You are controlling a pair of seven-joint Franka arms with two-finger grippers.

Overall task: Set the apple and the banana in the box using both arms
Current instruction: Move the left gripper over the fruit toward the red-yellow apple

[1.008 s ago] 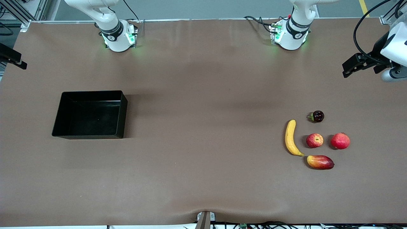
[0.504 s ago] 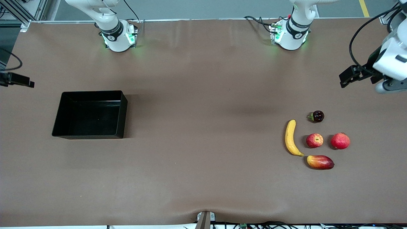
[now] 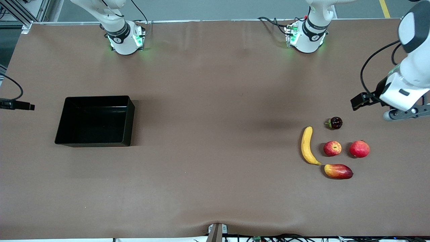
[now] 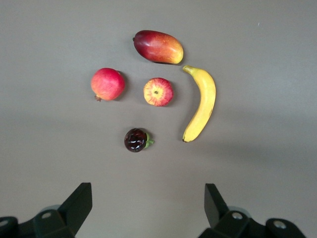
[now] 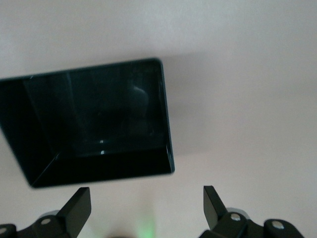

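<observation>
The left gripper (image 4: 147, 208), jaws spread wide and empty, hangs over bare worktop (image 3: 215, 188) at the right edge of the front view, just above the fruit cluster. The right gripper (image 5: 146, 208), equally open and empty, hovers at that view's left edge beside the box (image 3: 69, 119). Nothing is packed yet: the box sits empty at centre-left, while the banana (image 3: 306, 145) and apple (image 3: 332, 148) lie side by side at lower right, among a pomegranate (image 3: 359, 149), a mango (image 3: 338, 171) and a dark mangosteen (image 3: 335, 122). Both pickups and both placements remain.
</observation>
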